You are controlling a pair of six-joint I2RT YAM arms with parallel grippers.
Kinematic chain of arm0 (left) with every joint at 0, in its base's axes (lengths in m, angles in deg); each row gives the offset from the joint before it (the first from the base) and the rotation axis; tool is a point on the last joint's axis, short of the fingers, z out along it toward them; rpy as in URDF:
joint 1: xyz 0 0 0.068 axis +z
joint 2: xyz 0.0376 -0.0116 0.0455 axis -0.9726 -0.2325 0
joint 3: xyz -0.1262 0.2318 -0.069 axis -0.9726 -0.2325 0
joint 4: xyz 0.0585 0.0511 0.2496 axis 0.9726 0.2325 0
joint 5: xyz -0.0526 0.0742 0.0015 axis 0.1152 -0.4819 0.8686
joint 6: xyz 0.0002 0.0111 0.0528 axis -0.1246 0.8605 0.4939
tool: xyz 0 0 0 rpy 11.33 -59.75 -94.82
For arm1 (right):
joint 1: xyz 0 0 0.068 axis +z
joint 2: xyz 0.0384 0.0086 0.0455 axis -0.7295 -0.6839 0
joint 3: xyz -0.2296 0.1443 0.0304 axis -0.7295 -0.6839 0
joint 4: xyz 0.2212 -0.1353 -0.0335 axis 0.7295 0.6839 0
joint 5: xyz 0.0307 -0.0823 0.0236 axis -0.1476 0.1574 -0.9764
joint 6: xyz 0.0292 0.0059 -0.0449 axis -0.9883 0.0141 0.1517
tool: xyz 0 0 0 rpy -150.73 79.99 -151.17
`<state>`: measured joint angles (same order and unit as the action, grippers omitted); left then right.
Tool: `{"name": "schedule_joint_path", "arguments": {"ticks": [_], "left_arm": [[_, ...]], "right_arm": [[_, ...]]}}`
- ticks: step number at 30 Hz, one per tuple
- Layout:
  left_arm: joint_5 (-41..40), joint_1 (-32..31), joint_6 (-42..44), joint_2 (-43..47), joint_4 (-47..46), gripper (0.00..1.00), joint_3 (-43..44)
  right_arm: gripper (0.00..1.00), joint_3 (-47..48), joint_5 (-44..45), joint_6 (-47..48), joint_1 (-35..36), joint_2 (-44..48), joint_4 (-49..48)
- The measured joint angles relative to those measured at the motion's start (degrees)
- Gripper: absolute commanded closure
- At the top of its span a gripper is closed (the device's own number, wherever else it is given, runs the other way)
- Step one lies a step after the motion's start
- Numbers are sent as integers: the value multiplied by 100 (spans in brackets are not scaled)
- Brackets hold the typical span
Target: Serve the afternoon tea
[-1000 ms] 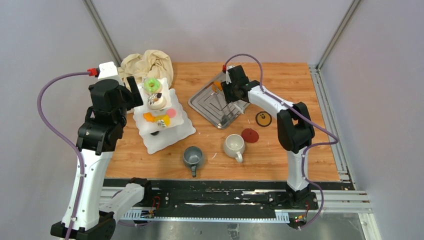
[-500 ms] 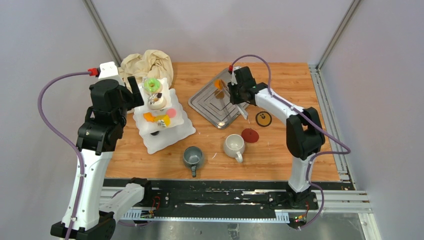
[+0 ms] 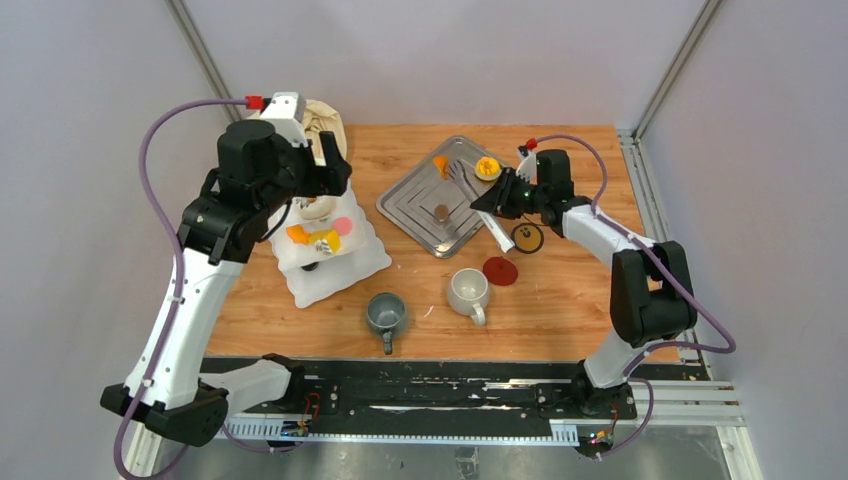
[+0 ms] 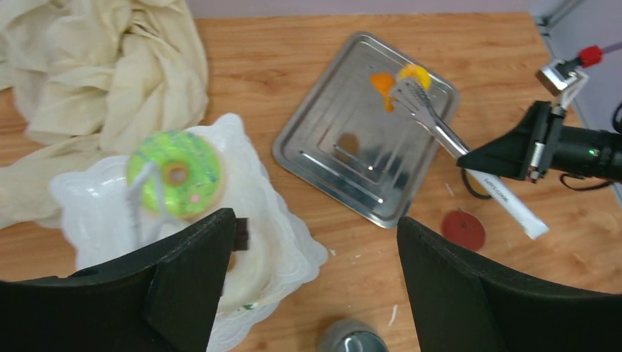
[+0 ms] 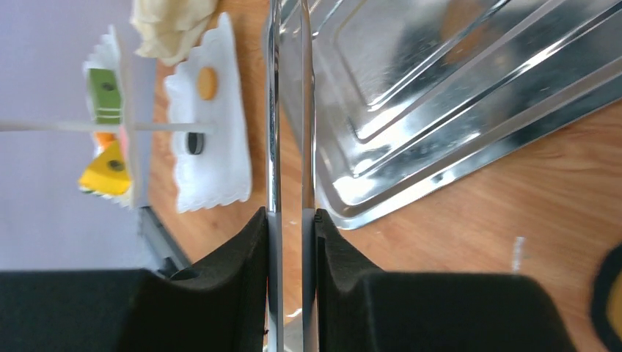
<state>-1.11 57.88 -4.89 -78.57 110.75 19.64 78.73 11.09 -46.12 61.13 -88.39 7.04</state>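
Note:
The white two-tier stand holds orange, yellow and pink pastries on its top tier. The green ring doughnut lies on its top tier. My left gripper hovers open above the stand's top and holds nothing. My right gripper is shut on steel tongs by their handle. The tongs' tips lie at the tray's far corner, between an orange pastry and a yellow pastry. The grey mug and white mug stand at the front.
The steel tray lies in the middle with a small brown piece on it. A red disc and a black ring lie right of it. The beige cloth is bunched at the back left.
My left arm has swung up and right over the stand's top. My right gripper has risen a little at the tray's right edge with the tongs, and a yellow pastry now shows by their tips.

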Motion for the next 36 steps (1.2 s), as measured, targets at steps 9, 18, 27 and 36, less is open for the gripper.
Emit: {"name": "schedule_joint_path", "arguments": {"ticks": [9, 18, 27, 36], "left_arm": [[914, -210, -251, -402, -2, 14, 94], [986, -210, -323, -282, -15, 14, 26], [883, -210, -321, -173, -17, 14, 7], [769, -210, -317, -164, -15, 13, 7]], "right_arm": [[90, -841, -1272, -1749, -125, 37, -2243], [97, -1281, -1740, -4275, -297, -717, -5613], [99, -1703, -1674, -6489, -448, -1934, -7910], [99, -2581, -1270, -7497, -636, -2575, -8461]]}}
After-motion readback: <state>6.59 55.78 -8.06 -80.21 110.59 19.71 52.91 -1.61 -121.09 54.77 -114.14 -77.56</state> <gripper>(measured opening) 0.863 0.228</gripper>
